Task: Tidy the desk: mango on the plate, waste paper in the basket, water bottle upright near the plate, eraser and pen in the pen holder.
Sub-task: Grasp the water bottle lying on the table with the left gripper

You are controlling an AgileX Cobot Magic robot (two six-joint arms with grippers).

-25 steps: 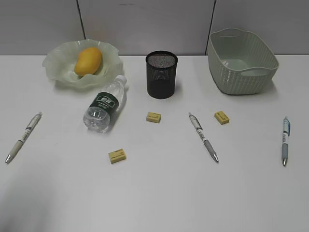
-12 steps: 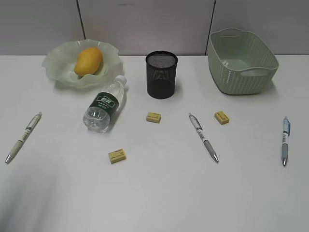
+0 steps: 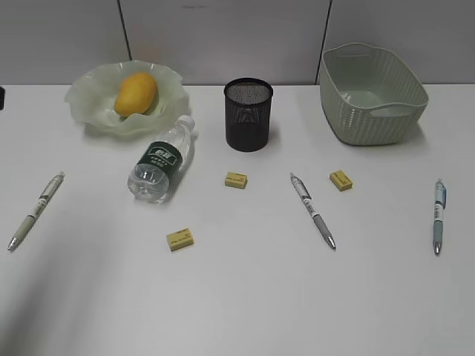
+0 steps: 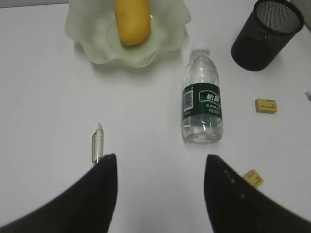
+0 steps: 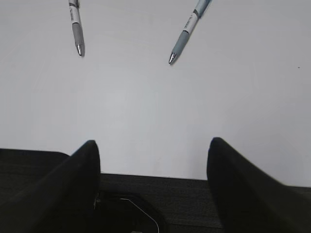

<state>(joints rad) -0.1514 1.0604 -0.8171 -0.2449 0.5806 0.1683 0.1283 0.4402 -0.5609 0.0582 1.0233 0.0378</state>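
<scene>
Nothing on the surface has moved; only a small dark thing now peeks in at the far left edge. Both the left pincer and the right pincer are apart and hold nothing. Just ahead of the left one, the water bottle lies on its side near the plate, where the mango already sits. It looks light, smooth and round, so it may roll; grab it across the green label.

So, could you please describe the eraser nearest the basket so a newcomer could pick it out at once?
Start at the pale green woven basket at the desk's far right. Just in front of its left end, right of the middle pen, lies a small yellow eraser. Of the three erasers, it alone lies right of that pen.
</scene>
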